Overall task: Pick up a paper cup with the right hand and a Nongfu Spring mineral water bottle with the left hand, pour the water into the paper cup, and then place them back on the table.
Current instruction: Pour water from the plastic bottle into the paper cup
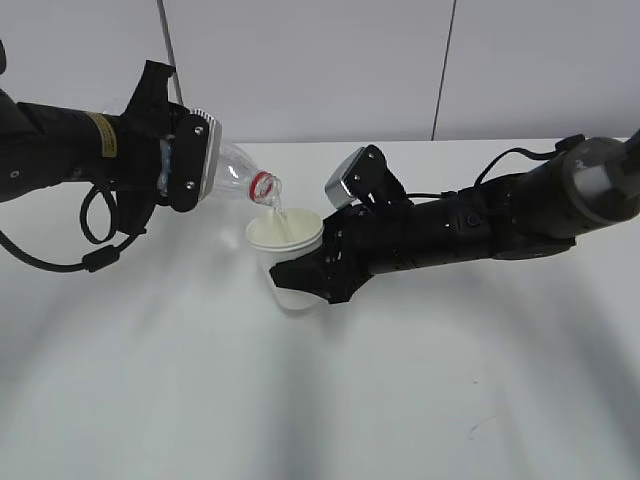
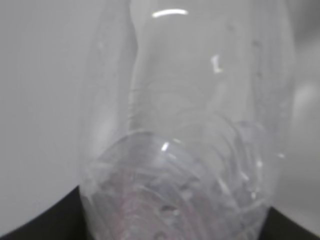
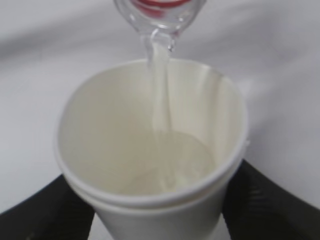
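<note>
My left gripper [image 1: 190, 160] is shut on the clear water bottle [image 1: 235, 175], held tilted with its red neck ring over the paper cup [image 1: 285, 240]. A thin stream of water runs from the mouth into the cup. The bottle's clear body [image 2: 190, 130] fills the left wrist view. My right gripper [image 1: 305, 272] is shut on the white paper cup, held upright above the table [image 1: 350, 400]. In the right wrist view the cup [image 3: 150, 150] sits between the black fingers [image 3: 270, 210], with water pooling inside and the bottle mouth [image 3: 160, 12] at the top.
A pale wall with dark seams stands behind the table. A small dark scuff [image 1: 470, 428] marks the tabletop at the front right. Black cables [image 1: 95, 235] loop under the left arm.
</note>
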`<state>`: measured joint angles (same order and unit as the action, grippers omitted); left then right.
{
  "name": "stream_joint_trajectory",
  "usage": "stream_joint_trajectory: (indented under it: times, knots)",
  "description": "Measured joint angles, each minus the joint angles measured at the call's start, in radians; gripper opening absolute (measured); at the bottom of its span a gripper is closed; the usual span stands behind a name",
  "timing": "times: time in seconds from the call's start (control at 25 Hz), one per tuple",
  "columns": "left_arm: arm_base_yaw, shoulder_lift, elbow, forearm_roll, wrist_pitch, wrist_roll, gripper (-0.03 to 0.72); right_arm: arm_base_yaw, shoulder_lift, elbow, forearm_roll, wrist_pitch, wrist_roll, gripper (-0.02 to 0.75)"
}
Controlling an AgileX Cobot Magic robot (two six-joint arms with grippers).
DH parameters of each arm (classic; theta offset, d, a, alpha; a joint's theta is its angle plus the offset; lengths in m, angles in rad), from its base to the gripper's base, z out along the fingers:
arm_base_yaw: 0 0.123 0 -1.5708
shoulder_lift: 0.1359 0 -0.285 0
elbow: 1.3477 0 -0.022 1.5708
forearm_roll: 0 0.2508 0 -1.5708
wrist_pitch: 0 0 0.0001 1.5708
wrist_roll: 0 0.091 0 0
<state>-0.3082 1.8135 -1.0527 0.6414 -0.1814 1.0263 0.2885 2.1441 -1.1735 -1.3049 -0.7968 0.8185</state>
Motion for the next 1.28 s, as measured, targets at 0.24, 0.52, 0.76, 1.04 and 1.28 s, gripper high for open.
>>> stream_joint_trajectory:
  times: [0.24,0.52,0.76,1.04,1.28]
  knots:
    - [0.0,0.0,0.0,0.0,0.0,0.003,0.387,0.0,0.0,0.0,-0.002,0.0,0.0,0.524]
    - [0.0,0.0,-0.001,0.0,0.0,0.004,0.387,0.0,0.0,0.0,-0.002,0.0,0.0,0.524]
    - [0.0,0.0,-0.001,0.002,0.0,0.004,0.387,0.0,0.0,0.0,-0.002,0.0,0.0,0.524]
    - [-0.001,0.0,-0.001,0.003,0.0,0.004,0.387,0.0,0.0,0.0,-0.002,0.002,0.001,0.524]
    - [-0.001,0.0,-0.002,0.005,0.0,0.004,0.387,0.0,0.0,0.0,-0.002,0.002,0.001,0.524]
